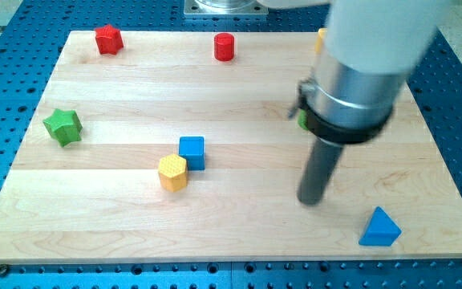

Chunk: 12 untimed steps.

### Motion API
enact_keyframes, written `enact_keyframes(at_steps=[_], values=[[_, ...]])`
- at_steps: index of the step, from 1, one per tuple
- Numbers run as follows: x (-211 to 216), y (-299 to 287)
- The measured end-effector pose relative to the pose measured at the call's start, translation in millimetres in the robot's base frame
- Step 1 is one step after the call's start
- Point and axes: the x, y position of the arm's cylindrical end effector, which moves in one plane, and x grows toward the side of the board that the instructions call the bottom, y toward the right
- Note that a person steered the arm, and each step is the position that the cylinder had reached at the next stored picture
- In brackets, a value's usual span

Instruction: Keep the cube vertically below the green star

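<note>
The green star [62, 126] lies near the board's left edge. The blue cube [192, 152] sits left of the board's middle, well to the right of the star and slightly lower. A yellow hexagon block [172, 172] touches the cube's lower left corner. My tip [311, 199] rests on the board right of centre, far to the right of the cube and a little lower, touching no block.
A red star [109, 38] and a red cylinder [224, 46] lie along the top edge. A yellow block [321, 38] and a green block [302, 120] peek out from behind the arm. A blue triangle [379, 228] sits at the lower right.
</note>
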Motion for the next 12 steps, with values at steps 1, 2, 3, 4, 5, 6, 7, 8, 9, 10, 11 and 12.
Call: enact_keyframes(at_steps=[1,2,3,4,5,6,7,8,9,10,11,12], values=[[-32,-90],[-48,-129],[-59,-183],[-57,-190],[-64,-173],[-74,-173],[-92,-187],[-88,-232],[-48,-295],[-7,-323],[-40,-310],[-69,-309]])
